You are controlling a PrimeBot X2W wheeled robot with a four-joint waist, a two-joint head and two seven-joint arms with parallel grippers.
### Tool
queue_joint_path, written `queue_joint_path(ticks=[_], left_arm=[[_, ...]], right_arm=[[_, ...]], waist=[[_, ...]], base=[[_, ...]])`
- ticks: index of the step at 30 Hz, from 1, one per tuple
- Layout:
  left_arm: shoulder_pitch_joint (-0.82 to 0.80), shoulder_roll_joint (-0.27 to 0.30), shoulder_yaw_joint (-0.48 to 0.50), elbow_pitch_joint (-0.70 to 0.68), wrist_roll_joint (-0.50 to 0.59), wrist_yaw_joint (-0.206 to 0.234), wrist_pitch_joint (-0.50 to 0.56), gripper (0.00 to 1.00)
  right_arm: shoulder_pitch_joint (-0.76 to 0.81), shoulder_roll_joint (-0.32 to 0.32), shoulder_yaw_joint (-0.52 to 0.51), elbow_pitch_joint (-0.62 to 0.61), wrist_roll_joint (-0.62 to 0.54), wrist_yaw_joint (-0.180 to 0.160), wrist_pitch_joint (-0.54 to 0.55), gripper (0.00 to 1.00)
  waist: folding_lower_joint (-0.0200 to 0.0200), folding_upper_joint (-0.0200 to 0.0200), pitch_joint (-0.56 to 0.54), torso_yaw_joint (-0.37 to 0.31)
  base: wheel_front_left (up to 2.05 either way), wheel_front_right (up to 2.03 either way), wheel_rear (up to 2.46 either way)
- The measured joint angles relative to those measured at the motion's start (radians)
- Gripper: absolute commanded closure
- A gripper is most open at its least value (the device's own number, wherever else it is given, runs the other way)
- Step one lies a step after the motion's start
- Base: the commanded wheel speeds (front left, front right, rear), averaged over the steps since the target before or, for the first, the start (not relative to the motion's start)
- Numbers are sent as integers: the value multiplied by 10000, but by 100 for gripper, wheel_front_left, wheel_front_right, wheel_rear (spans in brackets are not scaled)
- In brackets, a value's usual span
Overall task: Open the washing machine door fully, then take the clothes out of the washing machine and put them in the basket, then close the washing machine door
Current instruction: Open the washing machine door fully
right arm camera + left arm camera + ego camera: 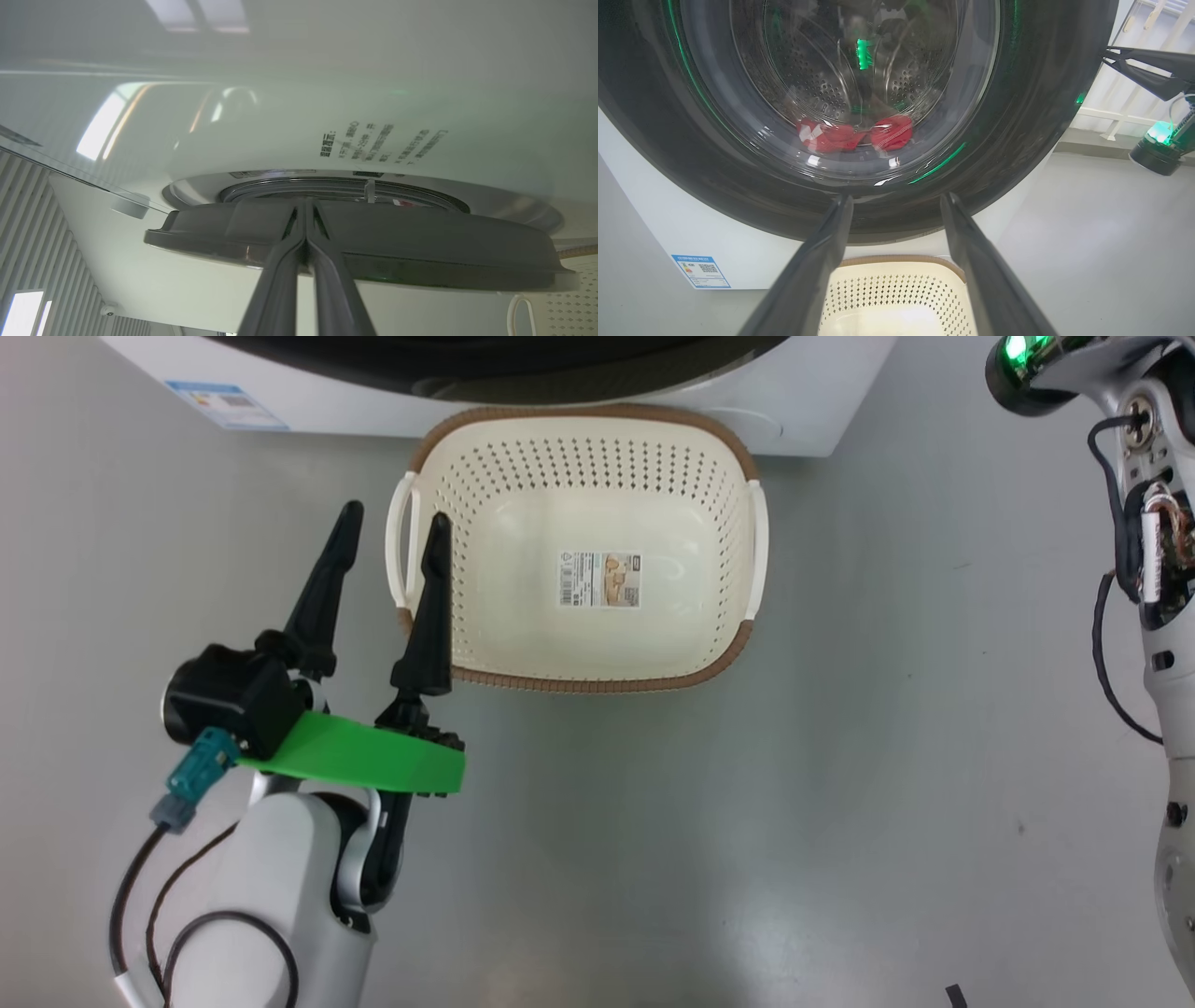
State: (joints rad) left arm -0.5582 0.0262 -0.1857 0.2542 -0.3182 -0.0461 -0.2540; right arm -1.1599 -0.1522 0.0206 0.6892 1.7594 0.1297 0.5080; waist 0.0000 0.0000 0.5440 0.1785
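We start at the washing machine door [1017, 140], large and round, with a wide glossy black rim around a clear bulging glass bowl. It sits straight ahead of the left gripper [897, 198] and right at the tips of the right gripper [306, 233]. We read it as already ajar. The right wrist view looks along its edge, and we can see a clear gap behind it.

Behind the glass, past the left fingertips, lie the clothes [892, 133], bright red thin fabric with white trim. They are bunched at the bottom of the perforated steel drum [812, 93], so nothing is out yet. The washing machine [738, 252] is a big white front-loader. Its blue label sticker [700, 270] sits low on the front, off to the left of the left fingers.

The right gripper has its two long dark fingers pressed flat together with nothing between them, tips at the door's rim edge. We judge it is closed on purpose, to make one thin wedge that can get behind the rim and lever the door out. Contact itself we cannot confirm.

The basket [597, 476] is small, cream-white perforated plastic with a brown woven-look rim and a sticker [600, 579] on its bottom. It stands empty right under the door, just beyond and below the left fingertips, likely so the clothes only drop a short way.

The left gripper is spread wide and holds nothing. One finger crosses the basket's handle side in the head view. We take it as parked, ready to reach in once the door swings. Grey floor [747, 803] lies under both hands.
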Motion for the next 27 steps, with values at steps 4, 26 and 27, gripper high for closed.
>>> queue_joint_path(ticks=[4, 26, 27], left_arm=[[-32, -15, -75, -27, 0, -71, 0, 0], [-421, -33, -259, 259, -190, -73, 0, 0], [-421, -33, -261, 280, -190, -73, 0, 0]], right_arm=[[-299, 0, 35, 10, -8, 0, 127, 100], [-868, -73, 341, 215, -410, 2, 918, 100], [-900, -71, 374, 232, -453, 0, 922, 100]], waist=[[0, 0, 265, 106], [0, 0, 515, 395], [0, 0, 501, 386]], base=[[0, 0, 0], [0, 0, 0], [0, 0, 0]])
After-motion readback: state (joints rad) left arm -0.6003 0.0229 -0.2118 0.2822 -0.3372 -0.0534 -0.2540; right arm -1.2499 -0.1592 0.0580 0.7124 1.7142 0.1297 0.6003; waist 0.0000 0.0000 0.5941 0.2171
